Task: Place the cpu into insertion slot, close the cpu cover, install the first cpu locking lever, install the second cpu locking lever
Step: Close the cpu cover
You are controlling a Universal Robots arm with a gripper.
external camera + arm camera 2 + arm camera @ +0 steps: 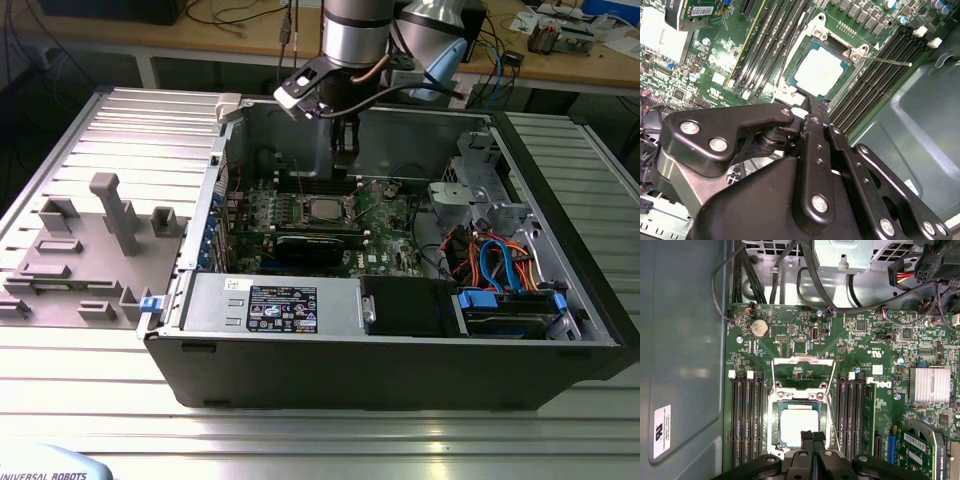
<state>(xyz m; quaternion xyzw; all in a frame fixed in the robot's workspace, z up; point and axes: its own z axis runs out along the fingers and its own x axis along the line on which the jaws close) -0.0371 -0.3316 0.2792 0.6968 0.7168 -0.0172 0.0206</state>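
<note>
As far as the views allow a judgement, only step 1 of the 4 is done. The cpu (799, 424) lies flat inside the insertion slot (775, 405) with its pale metal top facing up. The long black memory slots (745, 415) run on both sides of it.

The cpu cover (803, 359) does not seem closed. In the first wrist view it appears as a thin silver frame standing up at one edge of the slot, and the green board is seen through its cut-out centre. In the second wrist view a thin metal rod (887, 61), probably 1 of the 2 locking levers, sticks out free from a corner of the slot, so it looks not latched. The other lever cannot be told with certainty. Closing the cover and fixing both levers therefore appear to be left.

The gripper (812, 437) hovers over one edge of the cpu. Its 2 black fingers are pressed together with no gap, and it carries nothing. In the exterior view it hangs inside the open computer case (380, 375), at about 1 o'clock from the cpu and above the board. The blue and orange cables (495, 265) lie between 3 and 4 o'clock from the cpu, well apart. A grey parts tray (100, 270) rests outside the case at 9 o'clock.
</note>
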